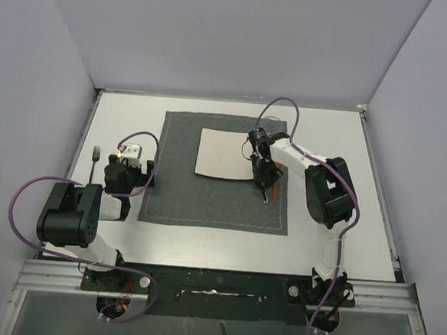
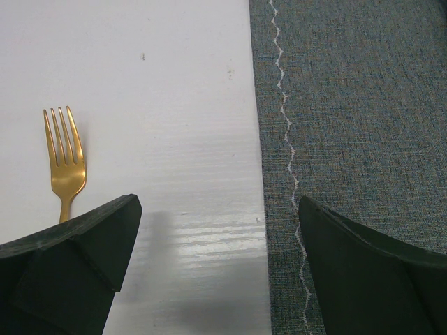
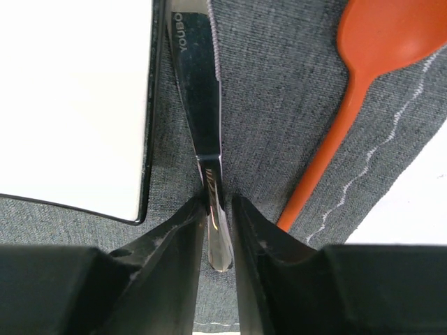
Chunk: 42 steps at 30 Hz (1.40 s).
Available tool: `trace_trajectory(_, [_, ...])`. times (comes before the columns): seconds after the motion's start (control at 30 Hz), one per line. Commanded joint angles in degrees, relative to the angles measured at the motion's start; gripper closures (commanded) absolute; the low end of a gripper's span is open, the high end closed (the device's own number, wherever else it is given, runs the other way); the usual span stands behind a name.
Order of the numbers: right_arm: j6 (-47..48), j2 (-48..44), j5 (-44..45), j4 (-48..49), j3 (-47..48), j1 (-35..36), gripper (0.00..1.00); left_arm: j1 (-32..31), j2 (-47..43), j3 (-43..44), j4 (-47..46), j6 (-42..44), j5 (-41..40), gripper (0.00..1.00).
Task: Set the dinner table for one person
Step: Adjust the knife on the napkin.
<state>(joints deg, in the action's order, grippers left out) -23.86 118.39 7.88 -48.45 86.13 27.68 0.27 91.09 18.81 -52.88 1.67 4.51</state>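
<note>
Table [image 1: 210, 247] beneath both grippers, mostly set: mat [image 1: 205, 204], plate [image 1: 220, 153], spoon [image 3: 377, 56] down. Right gripper [image 3: 218, 209] narrow, pinching knife [image 3: 199, 105] handle; blade ahead, plate left, spoon right. Left gripper [image 2: 217, 202] wide, empty; fork [image 2: 66, 160] ahead-left, off mat. Remaining, likely: release knife.

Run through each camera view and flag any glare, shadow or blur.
Top view: even, soft light, only faint shadows, nothing blown out. Left wrist view: streaky glare on the table near the bottom; fork sharp. Right wrist view: bright streaks on the knife handle, plate washed to flat white.
</note>
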Motion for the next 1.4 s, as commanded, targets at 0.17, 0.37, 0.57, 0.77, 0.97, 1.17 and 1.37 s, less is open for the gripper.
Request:
trace_trajectory(0.17, [0.2, 6.5, -4.6, 4.8, -3.6, 0.0, 1.00, 0.3, 0.8, 1.5, -2.2, -0.7, -0.2, 0.02])
trace_trajectory(0.37, [0.1, 5.6, -4.2, 4.3, -3.4, -0.2, 1.00, 0.3, 0.8, 1.6, -2.2, -0.7, -0.2, 0.02])
trace_trajectory(0.57, [-1.3, 4.1, -2.0, 2.4, -2.1, -0.1, 1.00, 0.3, 0.8, 1.6, -2.3, -0.7, -0.2, 0.02])
trace_trajectory(0.77, [-2.5, 4.3, -1.3, 1.3, -1.2, -0.3, 1.00, 0.3, 0.8, 1.6, -2.2, -0.7, -0.2, 0.02])
trace_trajectory(0.97, [-3.1, 3.9, -0.9, 1.3, -1.3, -0.3, 1.00, 0.3, 0.8, 1.6, -2.2, -0.7, -0.2, 0.02])
trace_trajectory(1.17, [-3.5, 3.1, -0.5, 1.0, -1.0, -1.0, 1.00, 0.4, 0.8, 1.6, -2.3, -0.7, -0.2, 0.02])
trace_trajectory(1.37, [-3.8, 3.0, -0.1, 0.5, -0.2, -1.8, 1.00, 0.3, 0.8, 1.6, -2.2, -0.7, -0.2, 0.02])
